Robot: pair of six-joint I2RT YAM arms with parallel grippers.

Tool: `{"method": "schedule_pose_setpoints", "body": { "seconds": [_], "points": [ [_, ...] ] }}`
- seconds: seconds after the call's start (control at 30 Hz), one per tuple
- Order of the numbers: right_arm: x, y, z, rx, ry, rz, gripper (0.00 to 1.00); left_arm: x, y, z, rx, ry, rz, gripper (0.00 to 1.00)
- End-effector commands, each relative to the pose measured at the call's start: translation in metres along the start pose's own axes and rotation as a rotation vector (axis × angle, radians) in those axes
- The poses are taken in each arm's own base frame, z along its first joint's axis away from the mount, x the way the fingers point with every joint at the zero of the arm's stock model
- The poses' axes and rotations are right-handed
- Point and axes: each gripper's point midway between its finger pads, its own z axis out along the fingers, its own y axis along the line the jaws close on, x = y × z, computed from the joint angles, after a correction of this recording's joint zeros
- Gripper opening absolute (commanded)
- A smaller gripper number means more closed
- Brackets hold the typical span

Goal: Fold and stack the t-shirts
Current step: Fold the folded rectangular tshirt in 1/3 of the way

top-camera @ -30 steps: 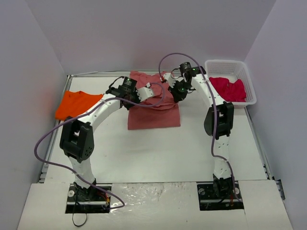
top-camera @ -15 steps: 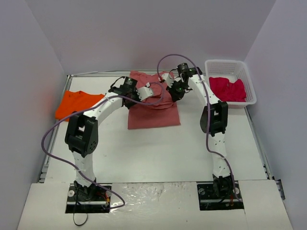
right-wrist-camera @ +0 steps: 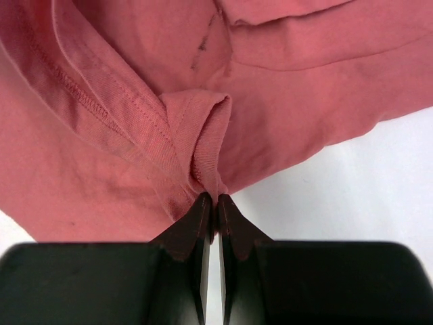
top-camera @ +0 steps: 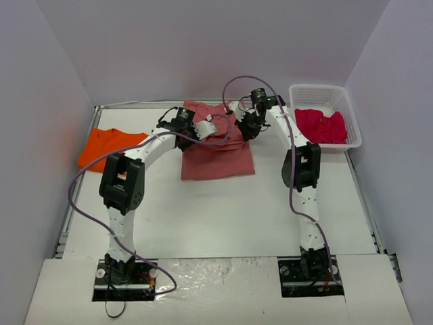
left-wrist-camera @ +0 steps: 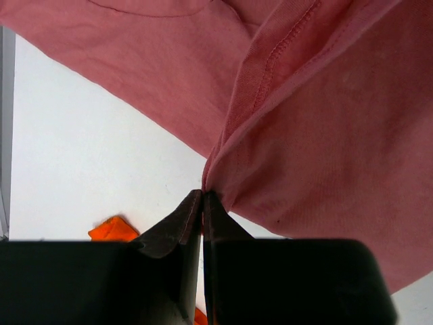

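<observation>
Two pincers grip the large, muted brick-red cloth t-shirt (top-camera: 218,161), one on each side of its far end.

Left gripper (left-wrist-camera: 203,196): jaws pressed tight together, with a pinch of the shirt's edge caught between the tips. A stitched hem runs up from the pinch.

Right gripper (right-wrist-camera: 215,198): jaws likewise closed down on a rolled, bunched hem. Cannot tell whether it is sleeve or collar.

Judgement: the paired hold is there so that the far part can travel as one edge toward 6 o'clock, laying a fold over the near part. Cloth hangs in creases from both pinches, so that end looks lifted off the surface.

Location: in the top view the brick-red shirt sits centre-table toward 12 o'clock. Its near half lies flat, its far half rumpled between the grippers. The bright orange soft-cloth t-shirt (top-camera: 108,145) lies flat at 9–10 o'clock by the left edge, apart from the red one. The vivid crimson-pink t-shirt (top-camera: 322,126) lies crumpled in the white plastic lattice basket (top-camera: 318,89) at 2 o'clock.

Edges and room:
- Bare white table (top-camera: 216,217) runs from the red shirt's near hem to the arm bases at 6 o'clock, which is ample for the pull.
- The back wall is near at 12 o'clock.
- The basket stands just beside the right arm at 3 o'clock, so sideways swing is limited there.
- Purple cables (top-camera: 233,84) loop over both arms, a possible snag.
</observation>
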Motion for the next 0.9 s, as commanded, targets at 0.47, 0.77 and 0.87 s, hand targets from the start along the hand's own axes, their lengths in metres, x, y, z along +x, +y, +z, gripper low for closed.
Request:
{"method": "schedule_pose_setpoints", "body": {
  "seconds": [0.47,0.77,0.87],
  "points": [
    [0.005,-0.031,0.019,0.086,-0.009,0.042,0.38,-0.014,0.038,0.007,-0.096,-0.027,-0.017,0.03],
    [-0.019,-0.053,0.003,0.199,-0.083,0.076,0.55,-0.027,0.054,0.0,-0.141,-0.051,-0.029,0.17],
    [-0.03,-0.06,-0.008,0.24,-0.114,0.082,0.57,-0.035,0.065,-0.007,-0.175,-0.062,-0.023,0.18]
  ]
}}
